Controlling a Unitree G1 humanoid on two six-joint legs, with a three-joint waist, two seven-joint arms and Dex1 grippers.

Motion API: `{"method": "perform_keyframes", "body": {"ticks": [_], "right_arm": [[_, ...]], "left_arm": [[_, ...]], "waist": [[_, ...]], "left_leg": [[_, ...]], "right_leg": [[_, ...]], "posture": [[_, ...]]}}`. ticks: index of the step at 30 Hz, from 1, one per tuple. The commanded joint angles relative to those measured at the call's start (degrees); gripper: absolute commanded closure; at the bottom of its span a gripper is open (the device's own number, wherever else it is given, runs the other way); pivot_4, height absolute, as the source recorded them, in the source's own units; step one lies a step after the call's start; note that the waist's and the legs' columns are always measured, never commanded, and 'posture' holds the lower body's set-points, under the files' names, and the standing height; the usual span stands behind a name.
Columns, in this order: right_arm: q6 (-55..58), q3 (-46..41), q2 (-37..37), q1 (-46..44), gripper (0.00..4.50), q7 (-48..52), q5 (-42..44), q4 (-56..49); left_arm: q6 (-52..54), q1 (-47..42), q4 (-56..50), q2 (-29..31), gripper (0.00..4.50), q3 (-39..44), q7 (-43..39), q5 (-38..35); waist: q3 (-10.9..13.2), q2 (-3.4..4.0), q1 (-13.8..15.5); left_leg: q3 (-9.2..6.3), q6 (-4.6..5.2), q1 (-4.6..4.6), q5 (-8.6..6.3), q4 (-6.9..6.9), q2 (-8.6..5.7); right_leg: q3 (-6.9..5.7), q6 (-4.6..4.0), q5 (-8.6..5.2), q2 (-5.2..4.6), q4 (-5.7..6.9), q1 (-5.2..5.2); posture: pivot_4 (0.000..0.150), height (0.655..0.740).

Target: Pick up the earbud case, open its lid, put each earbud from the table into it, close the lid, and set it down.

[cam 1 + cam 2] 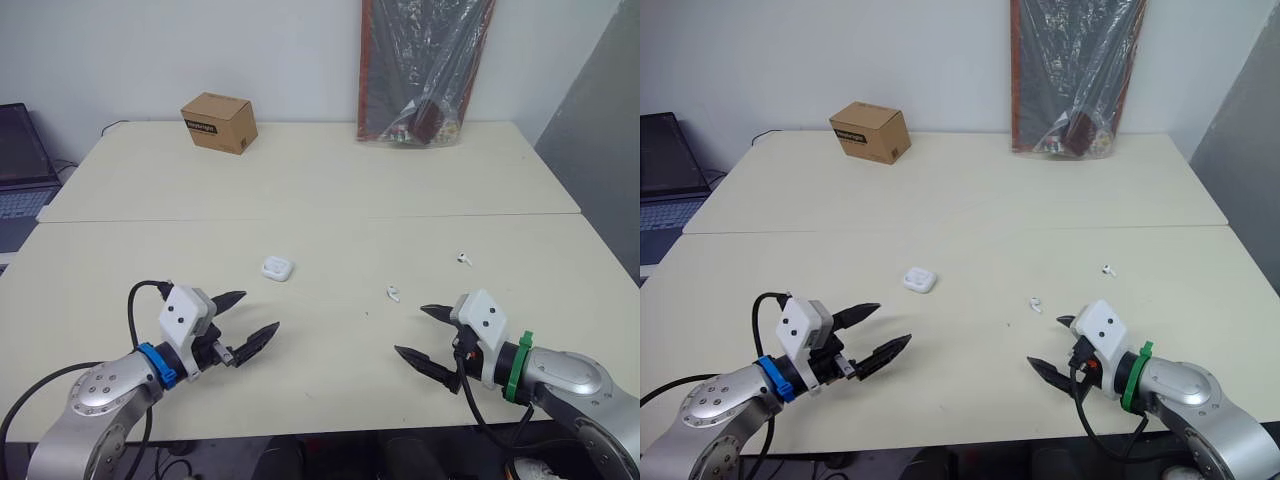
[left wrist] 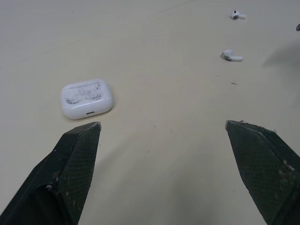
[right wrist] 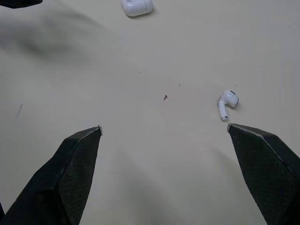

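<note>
Left wrist view: the closed earbud case (image 2: pixel 86 98) lies flat on the tabletop (image 2: pixel 164 140) just ahead of the left fingers (image 2: pixel 75 168), spread wide and empty like the right fingers (image 3: pixel 70 178). Centre the case between the left pair before squeezing, gripping its body, not the lid

Glossy plastic earbud case (image 2: pixel 86 98); matt smooth table (image 1: pixel 330 180); cardboard box (image 1: pixel 219 122).
</note>
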Motion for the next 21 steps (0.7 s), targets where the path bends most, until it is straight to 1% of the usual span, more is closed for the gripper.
{"method": "perform_keyframes", "body": {"ticks": [1, 15, 18, 21], "right_arm": [[-1.5, -0.5, 0.1, -0.2, 0.0, 0.1, -0.2, -1.0], [-2.3, 0.0, 0.0, -0.8, 0.0, 0.5, -0.5, -0.1], [-1.4, -0.5, 0.0, -1.9, 0.0, 0.0, 0.0, -0.1], [-0.8, -1.4, -1.0, -3.7, 0.0, 0.6, 0.6, -0.2]], "left_arm": [[0.6, 0.4, -0.8, 0.0, 0.02, 1.4, 1.0, -0.7], [2.8, -0.2, -0.5, -0.7, 0.02, 1.9, 4.0, -1.3], [6.4, -2.5, -0.8, -1.4, 0.02, 2.2, 7.2, -2.4], [13.8, -7.0, -1.6, -0.3, 0.02, 0.9, 11.9, -2.0]], "waist": [[0.0, 0.0, 0.0], [0.0, 0.0, 0.0], [0.0, 0.0, 0.0], [0.0, 0.0, 0.0]], "left_leg": [[0.0, 0.0, 0.0, 0.0, 0.0, 0.0], [0.0, 0.0, 0.0, 0.0, 0.0, 0.0], [-0.01, 0.0, 0.01, 0.0, 0.02, 0.0], [-0.02, 0.0, 0.03, 0.0, 0.04, -0.01]], "right_leg": [[0.0, 0.0, 0.0, 0.0, 0.0, 0.0], [0.0, 0.01, 0.0, 0.0, 0.01, 0.0], [-0.01, 0.01, 0.01, 0.0, 0.02, 0.0], [-0.01, 0.04, 0.02, 0.01, 0.08, 0.02]], "posture": [[0.15, 0.74], [0.15, 0.74], [0.15, 0.74], [0.15, 0.74]]}}
